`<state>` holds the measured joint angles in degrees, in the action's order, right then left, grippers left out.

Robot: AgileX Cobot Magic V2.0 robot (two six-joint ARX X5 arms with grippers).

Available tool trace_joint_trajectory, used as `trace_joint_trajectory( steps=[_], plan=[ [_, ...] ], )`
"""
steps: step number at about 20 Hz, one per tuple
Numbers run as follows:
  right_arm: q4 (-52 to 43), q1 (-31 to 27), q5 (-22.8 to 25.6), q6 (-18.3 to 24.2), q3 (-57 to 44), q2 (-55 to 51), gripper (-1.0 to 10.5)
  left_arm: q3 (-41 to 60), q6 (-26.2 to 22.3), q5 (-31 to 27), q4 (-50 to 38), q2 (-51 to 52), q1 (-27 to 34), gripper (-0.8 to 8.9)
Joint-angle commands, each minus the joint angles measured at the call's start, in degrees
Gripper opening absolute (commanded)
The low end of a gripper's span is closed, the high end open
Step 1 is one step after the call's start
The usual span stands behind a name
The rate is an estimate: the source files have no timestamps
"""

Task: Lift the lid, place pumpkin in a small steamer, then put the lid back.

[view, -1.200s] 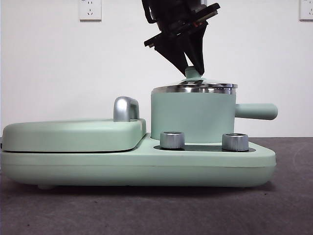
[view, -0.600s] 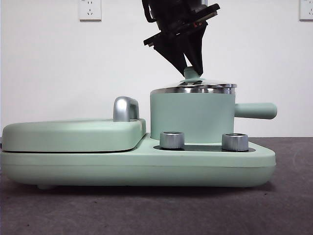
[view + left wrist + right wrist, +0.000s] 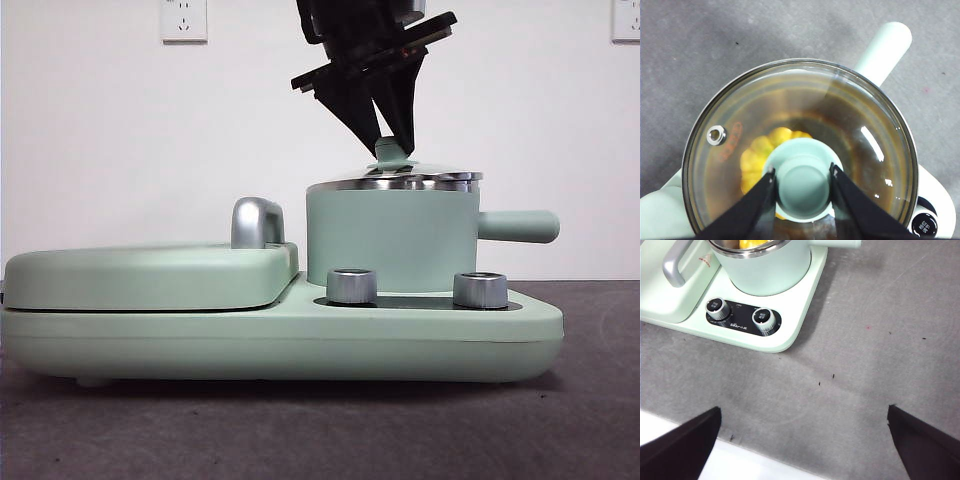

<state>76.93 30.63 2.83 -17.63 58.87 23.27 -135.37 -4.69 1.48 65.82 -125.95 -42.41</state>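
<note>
The lid [image 3: 400, 178], glass with a silver rim, sits on the small steamer [image 3: 390, 235], a mint-green pot whose side handle [image 3: 520, 226] points right. My left gripper [image 3: 392, 140] comes from above and is shut on the lid's mint-green knob [image 3: 802, 182], one jaw on each side. The yellow pumpkin [image 3: 757, 155] lies inside the pot and shows through the glass; its stem is hidden. The right wrist view shows the pot's rim and a bit of the pumpkin [image 3: 751, 244]. My right gripper [image 3: 804, 409] is open and empty over the grey table, in front of the appliance.
The steamer stands on a mint-green appliance base [image 3: 300, 340] with two silver dials [image 3: 352, 286] [image 3: 480, 290]. A flat wide mint-green cover [image 3: 140, 275] with a chrome handle [image 3: 257, 222] lies to the left. The table's white edge [image 3: 740, 465] is near my right gripper.
The lid stays on the pot in my left gripper's hold. The pot and its side handle have shifted slightly to the left.
</note>
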Motion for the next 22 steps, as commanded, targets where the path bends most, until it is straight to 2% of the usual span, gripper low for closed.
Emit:
trace_joint_trajectory(
  steps=[1, 4, 17, 22],
  plan=[
    [4.6, 0.3, 0.2, -1.1, 0.4, 0.1, 5.4, -0.9, -0.2, -2.7, 0.2, -2.8, 0.0, 0.09],
    [4.6, 0.3, 0.2, -1.2, 0.4, 0.1, 5.4, -0.9, 0.0, -4.7, 0.2, -2.8, -0.5, 0.09],
    [4.6, 0.3, 0.2, -1.1, 0.4, 0.1, 5.4, -6.0, 3.5, -4.7, 4.0, -2.6, -0.6, 0.09],
    [4.6, 0.3, 0.2, -1.1, 0.4, 0.1, 5.4, -6.4, 3.7, -4.7, 2.9, -2.6, -0.5, 0.08]
  ],
)
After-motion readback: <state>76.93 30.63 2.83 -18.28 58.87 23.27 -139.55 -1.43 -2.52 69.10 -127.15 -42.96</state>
